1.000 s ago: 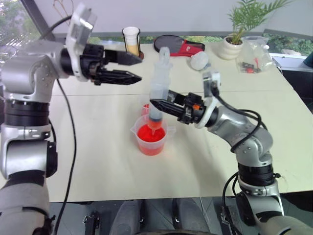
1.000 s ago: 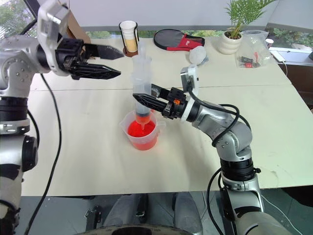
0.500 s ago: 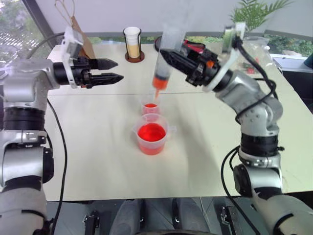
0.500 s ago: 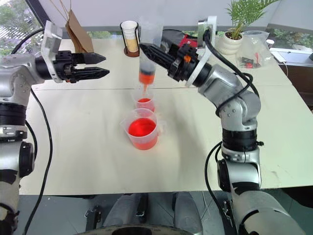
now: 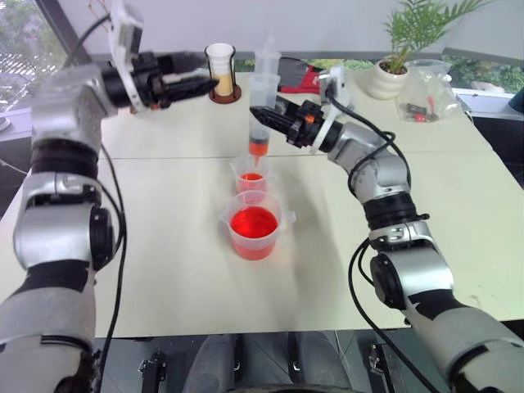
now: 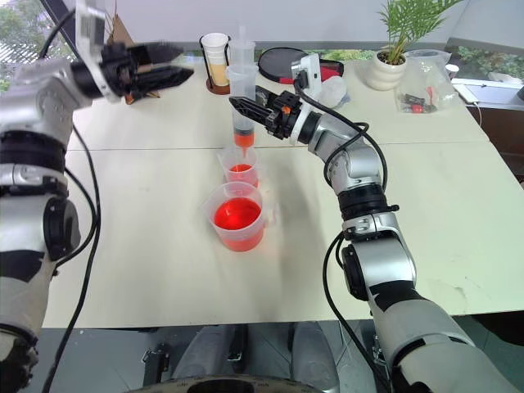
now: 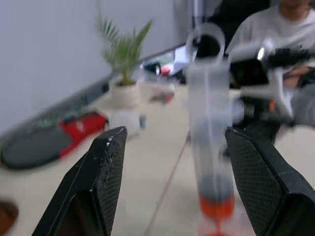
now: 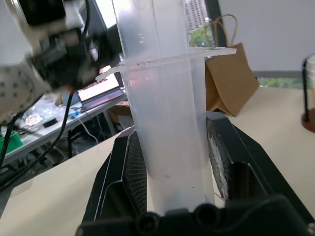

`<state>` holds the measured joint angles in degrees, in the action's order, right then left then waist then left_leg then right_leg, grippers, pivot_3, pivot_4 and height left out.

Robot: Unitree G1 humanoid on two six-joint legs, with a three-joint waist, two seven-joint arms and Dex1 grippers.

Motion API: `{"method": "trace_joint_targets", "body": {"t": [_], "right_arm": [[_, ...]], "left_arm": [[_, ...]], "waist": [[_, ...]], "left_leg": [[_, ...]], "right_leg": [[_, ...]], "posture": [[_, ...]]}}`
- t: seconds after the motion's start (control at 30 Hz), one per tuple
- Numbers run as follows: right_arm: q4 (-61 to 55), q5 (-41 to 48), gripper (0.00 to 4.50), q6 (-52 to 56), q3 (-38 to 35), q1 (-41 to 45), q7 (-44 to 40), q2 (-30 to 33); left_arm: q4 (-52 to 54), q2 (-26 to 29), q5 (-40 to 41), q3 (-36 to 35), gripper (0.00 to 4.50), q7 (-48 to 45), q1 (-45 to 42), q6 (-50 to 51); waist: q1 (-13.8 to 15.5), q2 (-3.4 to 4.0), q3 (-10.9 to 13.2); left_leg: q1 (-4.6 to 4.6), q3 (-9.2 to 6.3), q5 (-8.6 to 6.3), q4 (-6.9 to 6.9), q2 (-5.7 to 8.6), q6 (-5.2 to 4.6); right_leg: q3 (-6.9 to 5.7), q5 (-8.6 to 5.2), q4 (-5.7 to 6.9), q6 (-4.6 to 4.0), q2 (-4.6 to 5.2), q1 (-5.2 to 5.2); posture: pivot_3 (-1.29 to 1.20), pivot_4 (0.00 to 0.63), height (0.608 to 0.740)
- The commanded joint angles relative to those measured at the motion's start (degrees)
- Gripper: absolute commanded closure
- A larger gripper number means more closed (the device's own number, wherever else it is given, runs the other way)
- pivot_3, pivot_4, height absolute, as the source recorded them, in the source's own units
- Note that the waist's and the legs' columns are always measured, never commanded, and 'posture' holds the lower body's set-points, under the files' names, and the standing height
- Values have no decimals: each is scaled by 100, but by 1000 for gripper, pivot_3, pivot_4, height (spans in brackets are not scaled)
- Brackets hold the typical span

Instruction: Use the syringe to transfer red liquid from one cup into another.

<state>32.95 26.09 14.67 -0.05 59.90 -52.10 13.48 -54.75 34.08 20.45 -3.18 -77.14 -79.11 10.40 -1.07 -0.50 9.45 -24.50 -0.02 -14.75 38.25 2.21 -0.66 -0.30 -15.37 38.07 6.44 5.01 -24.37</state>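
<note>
Nearest on the pale table (image 5: 164,270) stands the wide cup (image 5: 253,232) with the pour lip, holding red liquid (image 5: 253,222). No print or label on it can be read. Just behind it, touching or nearly so, is the small narrow cup (image 5: 251,177) with a shallow red layer. The syringe (image 5: 260,106) hangs upright straight above that small cup, orange tip down and just over the rim, a red band low in the barrel, the white plunger drawn well up. The right gripper (image 5: 264,115) pinches the barrel between its two black fingers. A second ago the syringe stood with its tip in the wide cup; half a second ago it was lifted high and tilted; now it has dropped lower over the small cup. The left gripper (image 5: 192,79), fingers spread and empty, has reached farther back, near the tall glass (image 5: 220,70) of cream contents, well apart from the syringe.
</note>
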Motion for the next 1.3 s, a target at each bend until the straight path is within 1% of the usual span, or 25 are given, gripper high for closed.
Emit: {"method": "trace_joint_targets", "body": {"t": [0.03, 0.2, 0.3, 0.6, 0.67, 0.7, 0.73, 0.77, 0.83, 0.87, 1.07, 1.3], "right_arm": [[-80, -19, 3100, -150, -118, 192, -122, -69], [-208, -113, 3100, -155, -63, 91, -169, -147], [-306, -148, 3100, -122, -41, 36, -196, -181], [-684, -343, 3100, -64, 215, -228, -365, -249], [-751, -368, 3100, -51, 252, -274, -374, -264], [-768, -373, 3100, -45, 258, -286, -372, -271], [-780, -377, 3100, -40, 261, -293, -368, -276], [-783, -388, 3100, -43, 264, -298, -367, -281], [-777, -403, 3100, -47, 262, -301, -360, -291], [-771, -411, 3100, -52, 261, -300, -360, -295], [-712, -436, 3100, -121, 198, -233, -316, -343], [-567, -425, 3100, -218, 36, -3, -210, -378]], "left_arm": [[-455, -105, -104, -209, 1280, 23, -560, -454], [-969, -259, -183, -303, 1280, -91, -928, -653], [-1112, -347, -282, -291, 1280, -107, -958, -790], [-1270, -720, -596, -287, 1280, -17, -960, -1092], [-1290, -776, -628, -312, 1808, 4, -960, -1144], [-1295, -792, -638, -326, 2171, -7, -960, -1159], [-1298, -801, -645, -339, 2687, -22, -961, -1166], [-1296, -809, -647, -350, 3112, -39, -961, -1163], [-1293, -822, -642, -385, 4175, -69, -967, -1156], [-1287, -823, -628, -406, 4451, -112, -976, -1115], [-1154, -765, -604, -434, 4451, -466, -923, -833], [-856, -738, -650, -331, 4451, -839, -381, -492]], "waist": [[-11, 0, 0], [-53, 0, 0], [-112, 0, 0], [-138, 0, 0], [-143, 0, 0], [-138, 0, 0], [-134, 0, 0], [-136, 0, 0], [-138, 0, 0], [-142, 0, 0], [-147, 0, 0], [-142, 0, 0]], "left_leg": [[0, 0, 0, 0, 0, 0], [1, 1, -1, -2, -2, -1], [1, 0, -1, -3, -2, -2], [0, 0, -1, -4, -1, -2], [0, 0, -1, -4, -1, -2], [0, 0, -1, -4, -1, -2], [0, 0, -1, -4, -1, -1], [0, 0, -1, -4, -1, -2], [0, 0, -1, -4, -1, -1], [0, 0, -1, -4, -1, -2], [0, 0, -1, -5, -2, -2], [0, 0, 0, -5, -2, 0]], "right_leg": [[0, 0, 0, 0, 0, 0], [0, 0, 2, 0, -1, -4], [0, 0, 3, 0, -1, -5], [0, 0, 3, 0, 0, -5], [0, 0, 4, 0, 0, -6], [0, 0, 4, 0, 0, -6], [0, 0, 4, 0, 0, -6], [0, 0, 4, 0, 0, -6], [0, 0, 4, 0, 0, -6], [0, 0, 4, 0, 0, -6], [0, 0, 4, 0, -1, -7], [0, 0, 4, 0, 0, -7]], "posture": [[0, 150, 740], [0, 150, 740], [0, 150, 740], [0, 150, 740], [0, 150, 740], [0, 150, 740], [0, 150, 740], [0, 150, 740], [0, 150, 740], [0, 150, 740], [0, 150, 740], [0, 150, 740]]}}
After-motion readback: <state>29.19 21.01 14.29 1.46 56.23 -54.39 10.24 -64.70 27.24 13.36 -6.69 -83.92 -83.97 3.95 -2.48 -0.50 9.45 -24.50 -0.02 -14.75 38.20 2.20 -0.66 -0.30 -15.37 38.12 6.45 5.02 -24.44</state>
